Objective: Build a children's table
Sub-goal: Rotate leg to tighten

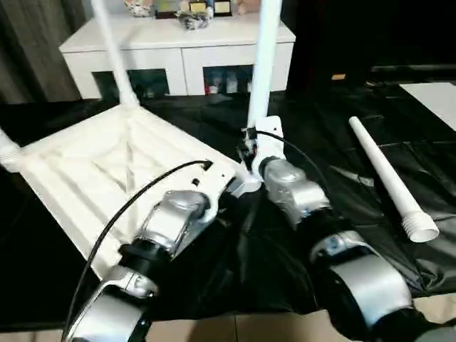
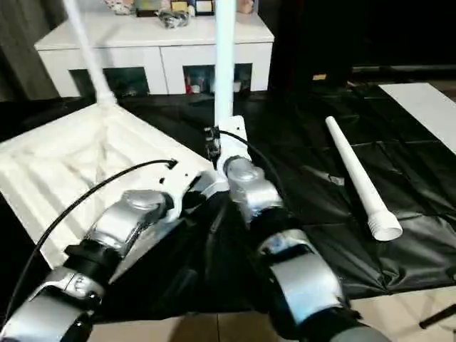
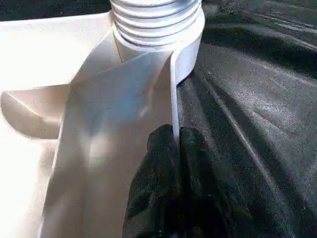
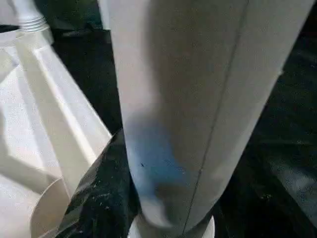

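Note:
The white tabletop [image 1: 107, 171] lies upside down on a black sheet, ribbed underside up. One leg [image 1: 108, 50] stands in its far corner socket. Another upright leg [image 1: 263, 64] stands in the near right corner socket [image 3: 158, 29], its threaded end showing in the left wrist view. My right gripper [image 1: 251, 146] is shut around this leg low down, and one black finger [image 4: 99, 198] shows beside the tube [image 4: 188, 99]. My left gripper [image 3: 176, 139] is shut on the tabletop's thin rim [image 3: 173, 84] just next to that socket. A third leg's base [image 1: 8, 153] shows at the left corner. A loose leg [image 1: 388, 174] lies to the right.
The black sheet [image 1: 320, 128] covers the floor around the tabletop. A white cabinet with glass doors [image 1: 178, 60] stands behind, with small items on top. A white board [image 1: 436, 96] lies at the far right. Bare floor [image 1: 214, 331] shows at the near edge.

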